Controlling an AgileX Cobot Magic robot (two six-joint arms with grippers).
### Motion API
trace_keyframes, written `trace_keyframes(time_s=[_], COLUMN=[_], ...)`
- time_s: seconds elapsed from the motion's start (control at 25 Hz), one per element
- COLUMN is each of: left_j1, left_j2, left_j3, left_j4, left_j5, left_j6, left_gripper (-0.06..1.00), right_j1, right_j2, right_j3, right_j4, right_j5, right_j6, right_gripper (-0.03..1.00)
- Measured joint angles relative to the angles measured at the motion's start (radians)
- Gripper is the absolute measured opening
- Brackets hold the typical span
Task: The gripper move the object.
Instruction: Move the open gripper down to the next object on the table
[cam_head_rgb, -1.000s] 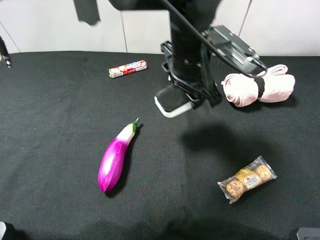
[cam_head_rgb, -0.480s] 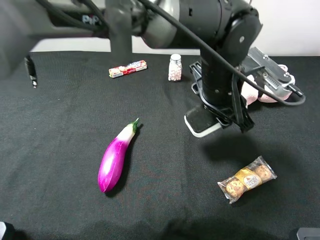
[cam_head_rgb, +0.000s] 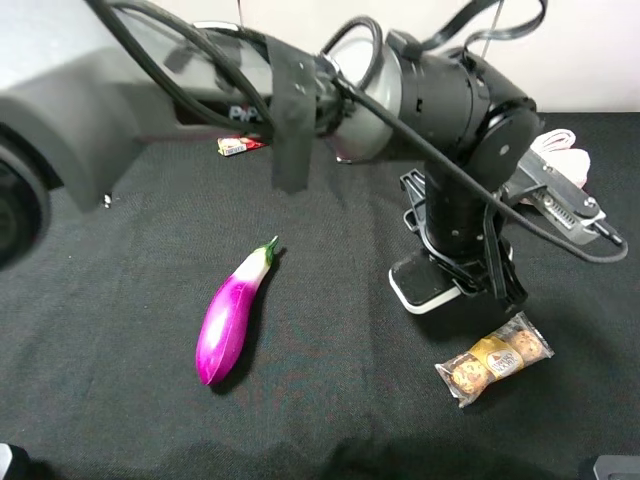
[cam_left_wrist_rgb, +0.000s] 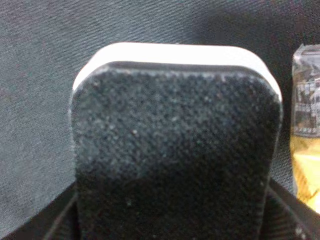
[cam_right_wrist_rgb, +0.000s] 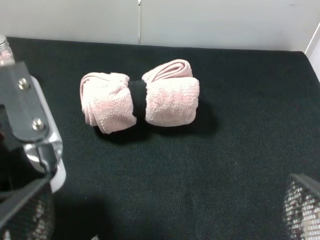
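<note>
The left gripper (cam_head_rgb: 457, 265), reaching across to the right of the scene, pinches the object (cam_head_rgb: 417, 291) by its sides low over the black cloth (cam_head_rgb: 110, 400), and since the snack packet (cam_head_rgb: 494, 359) lies just to its near right, a move that way could knock or cover the packet
</note>
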Motion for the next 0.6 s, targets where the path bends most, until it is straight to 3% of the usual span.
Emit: trace_keyframes(time_s=[0.6], left_j1=[-0.018], left_j2=[0.070], left_j3=[0.000], left_j4=[-0.045], left_j5=[-0.049], left_j6=[-0.001], left_gripper=[0.68], right_j1=[0.000], right_j2=[0.000], right_j3=[0.000], right_j4=[0.003], right_j5=[0.000], right_j6=[0.000], right_gripper=[0.69])
